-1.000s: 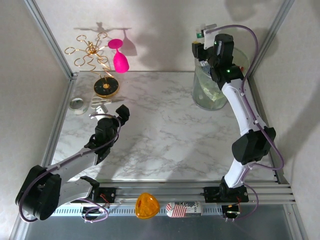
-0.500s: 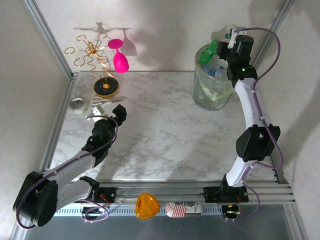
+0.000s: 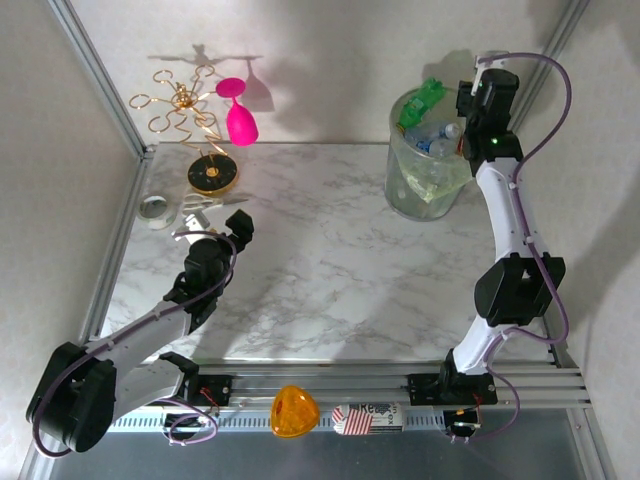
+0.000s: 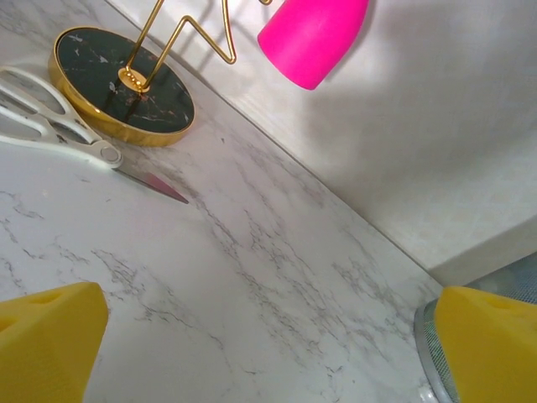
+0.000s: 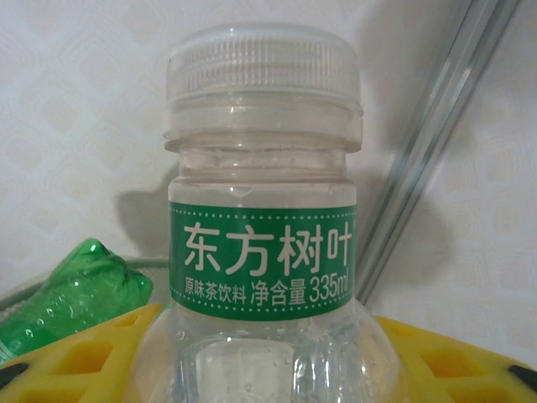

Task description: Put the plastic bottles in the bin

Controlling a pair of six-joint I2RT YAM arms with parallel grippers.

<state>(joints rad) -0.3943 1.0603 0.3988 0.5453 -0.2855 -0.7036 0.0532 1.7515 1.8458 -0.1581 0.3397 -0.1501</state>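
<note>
Right hand [image 3: 476, 98] clenched on a clear bottle [image 5: 262, 210] with a green label and clear cap, held upright, raised by the right rim of the bin [image 3: 425, 190] at the counter's [image 3: 330, 260] far right corner. A green bottle [image 3: 422, 100] and clear ones stick up out of the bin. Left hand [image 3: 240, 226] released, fingers spread wide, low over the counter near the scissors [image 4: 59, 126].

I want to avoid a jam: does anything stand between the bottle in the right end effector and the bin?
Nothing visible does. The right end effector holds the clear bottle near the right rim of the bin. Inside, a green bottle pokes above the far rim.
</note>
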